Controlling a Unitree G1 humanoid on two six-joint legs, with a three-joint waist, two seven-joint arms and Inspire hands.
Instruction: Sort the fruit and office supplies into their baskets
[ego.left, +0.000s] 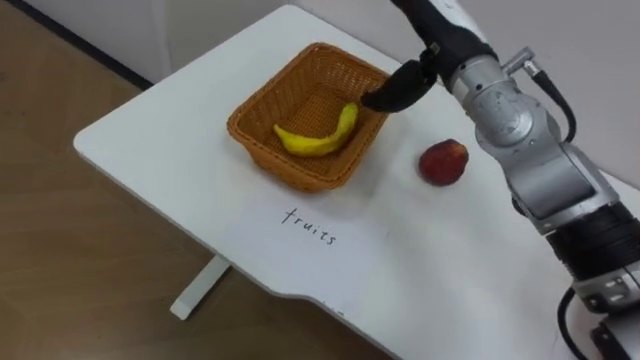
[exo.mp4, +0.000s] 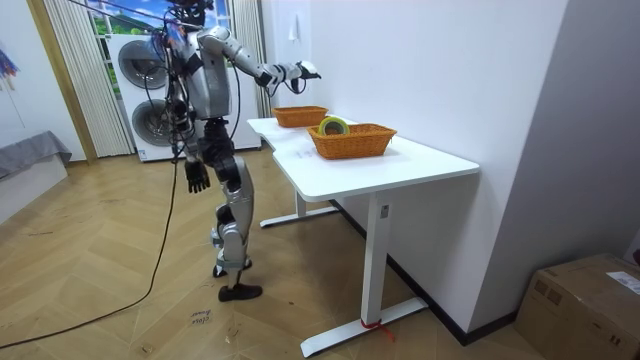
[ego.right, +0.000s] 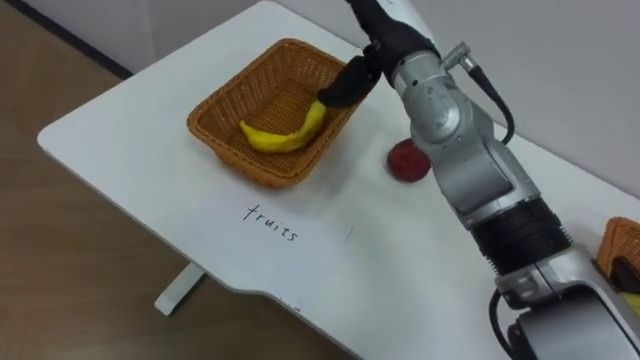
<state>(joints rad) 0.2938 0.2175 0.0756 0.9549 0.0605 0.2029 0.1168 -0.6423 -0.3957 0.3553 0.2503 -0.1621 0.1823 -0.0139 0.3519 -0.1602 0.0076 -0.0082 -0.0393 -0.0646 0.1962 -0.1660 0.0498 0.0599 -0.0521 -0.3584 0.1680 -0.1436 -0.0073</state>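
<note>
Left eye view: white rectangular table with a brown woven wicker basket near its middle. A yellow banana lies on the basket floor, curved, one end up against the 3 o'clock wall. The right hand hovers over the 3 o'clock rim. Its dark fingers are fairly straight and point toward 8 o'clock at the banana's raised end, with nothing in them. Whether they touch the banana: cannot tell. A red round fruit sits on the tabletop at 4 o'clock of the basket, near it, outside it and apart from the hand. A handwritten label is on the tabletop at 6 o'clock of the basket.

Right eye view: same layout. The right forearm covers part of the red fruit. The corner of a second wicker basket shows at the 3 o'clock edge, well apart from the first.

Room view: the robot stands upright on a wooden parquet floor at the table's far end, right arm stretched out over the far basket. The left hand hangs by the hip, fingers loose, empty. The second basket is nearer the camera, at 4 o'clock of the first, and holds a green-and-yellow roll. A white washing machine stands behind the robot at 9 o'clock. A brown cardboard box sits on the floor at 4 o'clock.
</note>
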